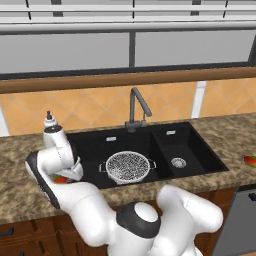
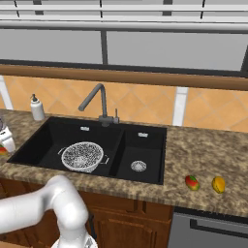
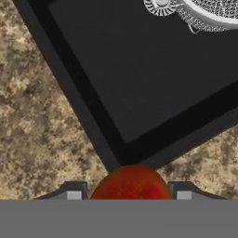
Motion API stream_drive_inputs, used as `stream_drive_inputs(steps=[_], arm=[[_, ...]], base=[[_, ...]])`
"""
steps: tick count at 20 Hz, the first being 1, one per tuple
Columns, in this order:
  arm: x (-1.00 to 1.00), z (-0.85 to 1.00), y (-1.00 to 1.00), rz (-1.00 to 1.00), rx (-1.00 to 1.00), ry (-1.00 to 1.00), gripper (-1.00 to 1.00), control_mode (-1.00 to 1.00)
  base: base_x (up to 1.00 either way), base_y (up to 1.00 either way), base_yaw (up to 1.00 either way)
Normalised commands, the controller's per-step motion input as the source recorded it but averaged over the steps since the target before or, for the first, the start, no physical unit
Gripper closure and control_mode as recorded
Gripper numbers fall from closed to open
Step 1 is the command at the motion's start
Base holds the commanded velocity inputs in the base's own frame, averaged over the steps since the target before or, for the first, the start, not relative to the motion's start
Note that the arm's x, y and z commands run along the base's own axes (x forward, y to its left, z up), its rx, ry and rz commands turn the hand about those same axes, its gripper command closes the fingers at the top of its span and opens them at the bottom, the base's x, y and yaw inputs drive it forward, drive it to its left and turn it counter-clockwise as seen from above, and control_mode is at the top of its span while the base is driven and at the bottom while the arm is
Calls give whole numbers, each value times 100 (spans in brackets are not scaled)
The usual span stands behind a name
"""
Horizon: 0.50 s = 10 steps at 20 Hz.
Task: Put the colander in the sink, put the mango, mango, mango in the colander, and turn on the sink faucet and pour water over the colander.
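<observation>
The silvery colander (image 1: 127, 166) (image 2: 82, 156) sits in the large basin of the black sink (image 1: 90, 145) (image 2: 43, 140); its rim shows at the top right of the hand view (image 3: 209, 11). My gripper (image 1: 67, 176) (image 2: 5, 143) (image 3: 129, 193) is low over the counter at the sink's near left corner. It is shut on a red mango (image 3: 130, 183) (image 1: 61, 179) (image 2: 3, 150) that fills the gap between its fingertips. Two more mangos (image 2: 192, 182) (image 2: 218, 184) lie on the counter right of the sink. The dark faucet (image 1: 136, 107) (image 2: 97, 101) stands behind the basins.
A white soap dispenser (image 1: 49, 120) (image 2: 37, 107) stands at the sink's back left corner. The small basin (image 1: 180, 150) (image 2: 140, 155) holds a round silver drain. Speckled stone counter (image 3: 37, 116) runs around the sink, and my arm curves over the front left edge.
</observation>
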Motion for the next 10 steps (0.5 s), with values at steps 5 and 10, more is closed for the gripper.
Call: stream_drive_inputs(steps=[5,10], arm=[[30,2,-87,-2,-19,-16,100,-100],[41,2,-95,0,-11,0,100,-100]], base=[[0,0,0],[0,0,0]])
